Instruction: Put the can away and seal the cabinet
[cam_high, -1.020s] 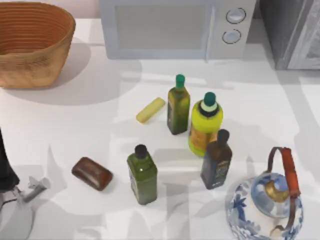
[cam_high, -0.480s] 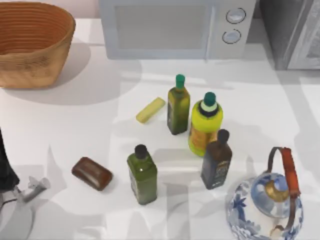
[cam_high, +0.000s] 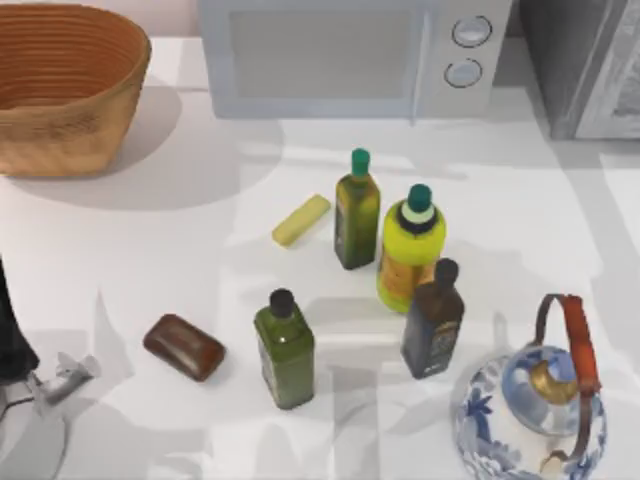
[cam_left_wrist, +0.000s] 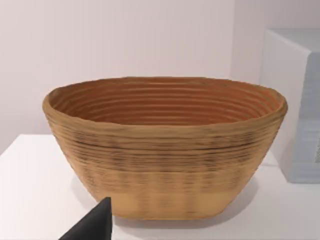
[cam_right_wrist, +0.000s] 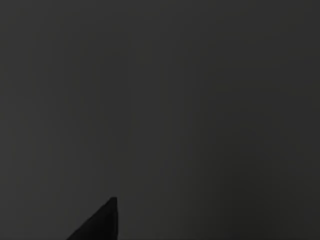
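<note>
Cabinet (cam_high: 585, 65) dark grey, streaked, lighter framed door panel, at table's 1 o'clock corner, right of white microwave (cam_high: 350, 55). Scene unchanged from earlier frames. Left arm (cam_high: 15, 350) parked at 8 o'clock; finger state cannot tell. Right wrist view dark. Bottles, teapot (cam_high: 530, 410), basket (cam_high: 65, 85) around.

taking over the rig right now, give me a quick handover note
Left hand: parked at the table's near left corner, facing the basket.
Right hand: its wrist view is dark.
Cabinet: far right corner, beside the microwave; I cannot tell if its door is shut.
Can: I cannot tell where it is.
Done: nothing I can confirm.
Left: check the can is inside, then check the door is shut.
</note>
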